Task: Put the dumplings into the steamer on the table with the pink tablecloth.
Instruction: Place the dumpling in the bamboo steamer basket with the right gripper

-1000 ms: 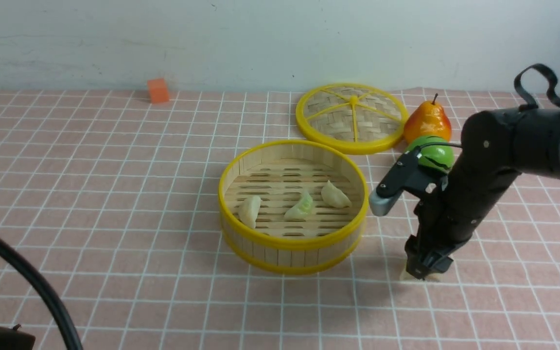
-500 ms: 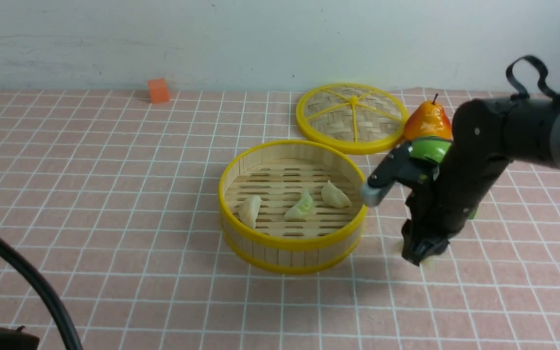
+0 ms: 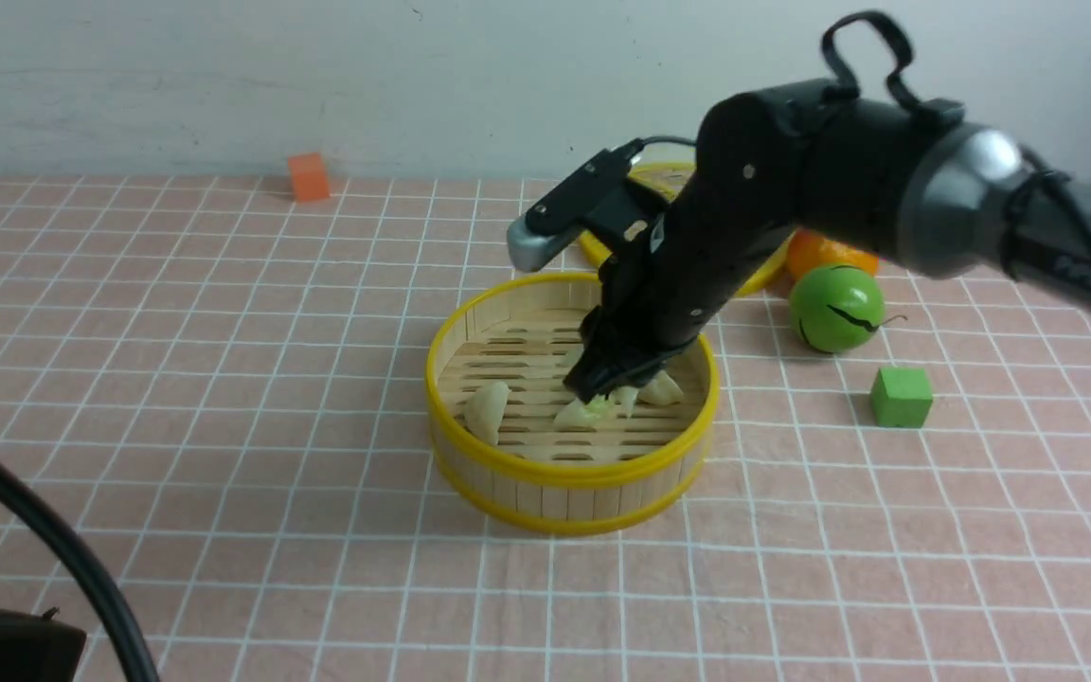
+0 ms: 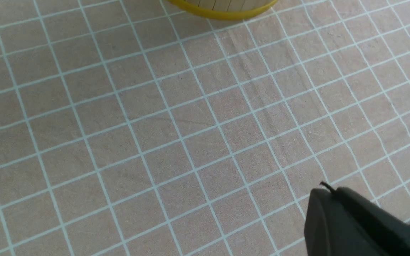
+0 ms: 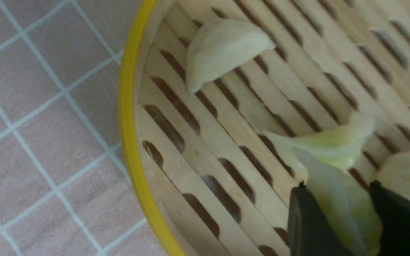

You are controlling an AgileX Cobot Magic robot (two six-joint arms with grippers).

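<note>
The held dumpling is pale green and translucent. It is pinched between the two black fingers of the right gripper, whose jaws are clamped on its sides, low over the steamer. It hangs right over the greenish dumpling in the middle of the slatted floor; whether the two touch cannot be told. A cream dumpling lies to the left and a third dumpling to the right.

A second ago this gripper was down on the pink tablecloth, right of the steamer; now it is over the basket, and the green cube it hid stands in plain sight.

The right arm reaches in from the right, bends sharply down at the wrist and covers most of the lid. The left gripper, jaws together, hangs well above bare cloth at the front left, away from the steamer.
</note>
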